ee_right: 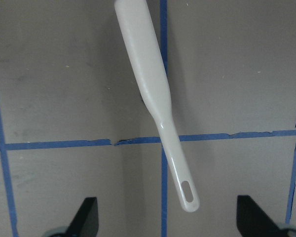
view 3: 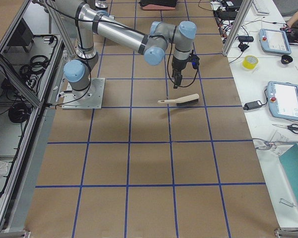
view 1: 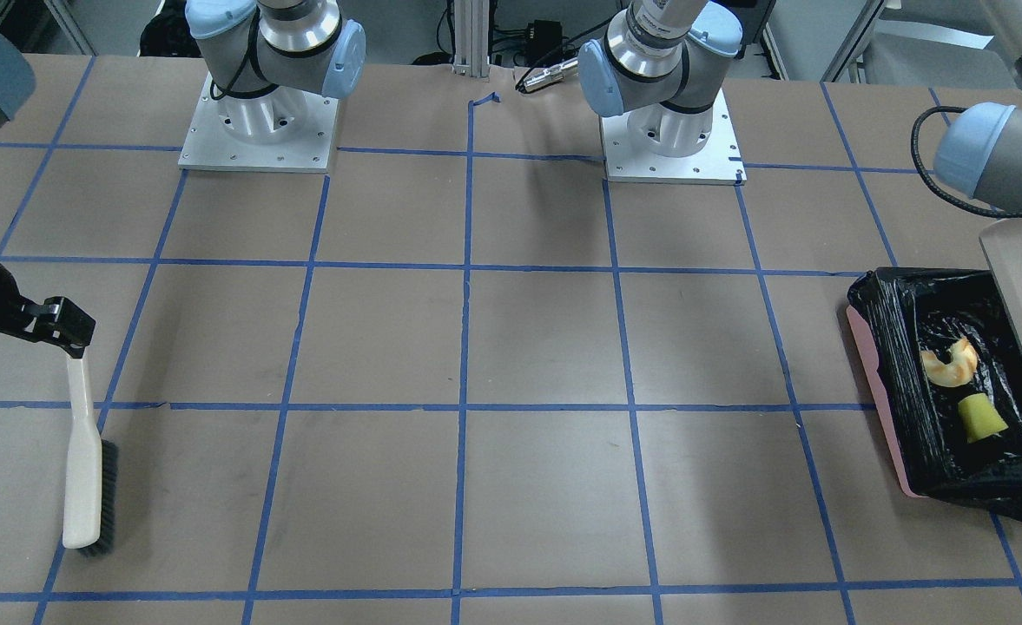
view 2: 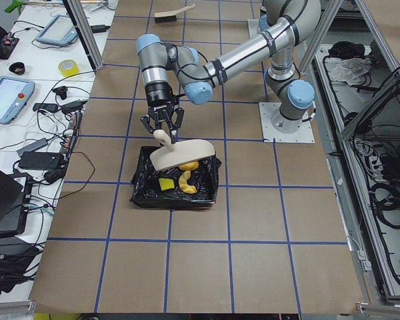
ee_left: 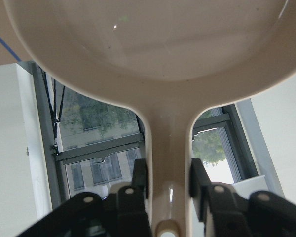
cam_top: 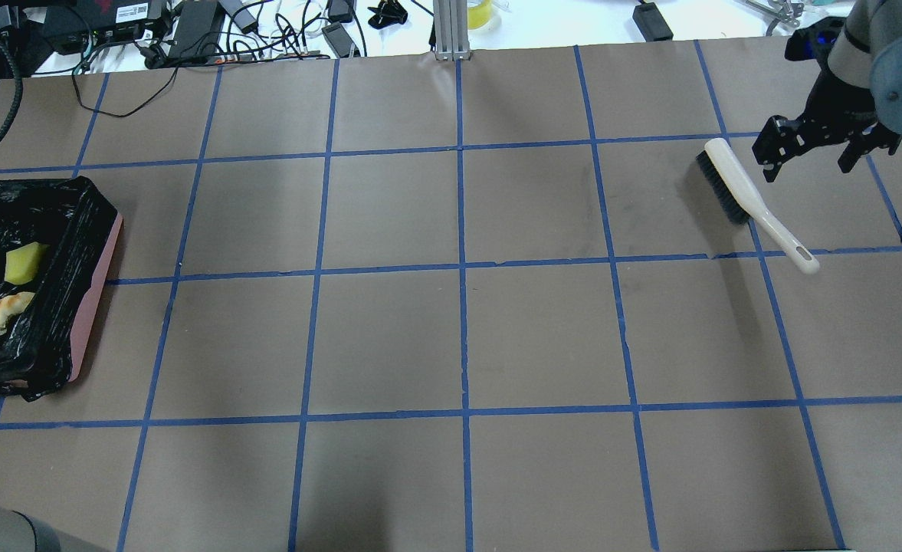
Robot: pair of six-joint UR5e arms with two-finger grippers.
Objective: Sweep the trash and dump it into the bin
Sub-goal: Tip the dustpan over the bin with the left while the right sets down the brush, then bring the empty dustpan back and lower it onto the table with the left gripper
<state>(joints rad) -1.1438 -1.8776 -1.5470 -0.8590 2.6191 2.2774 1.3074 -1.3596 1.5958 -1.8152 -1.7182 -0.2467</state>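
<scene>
The pink bin point(view 1: 873, 382) lined with black plastic sits at the table's end on my left, also in the overhead view point(cam_top: 103, 284). In it lie the croissant piece point(view 1: 951, 365) and the sponge wedge point(view 1: 981, 417). An orange-yellow lump point(view 2: 190, 165) shows under the dustpan's edge in the exterior left view. My left gripper point(ee_left: 168, 173) is shut on the handle of the cream dustpan point(view 2: 180, 155), held tilted over the bin. My right gripper point(cam_top: 812, 153) is open above the white brush point(cam_top: 734, 184), which lies on the table.
Blue tape lines grid the brown table. Both arm bases point(view 1: 259, 130) stand at the robot's edge. Cables and boxes point(cam_top: 190, 31) lie beyond the far table edge. The brush handle point(ee_right: 175, 163) points towards my right gripper.
</scene>
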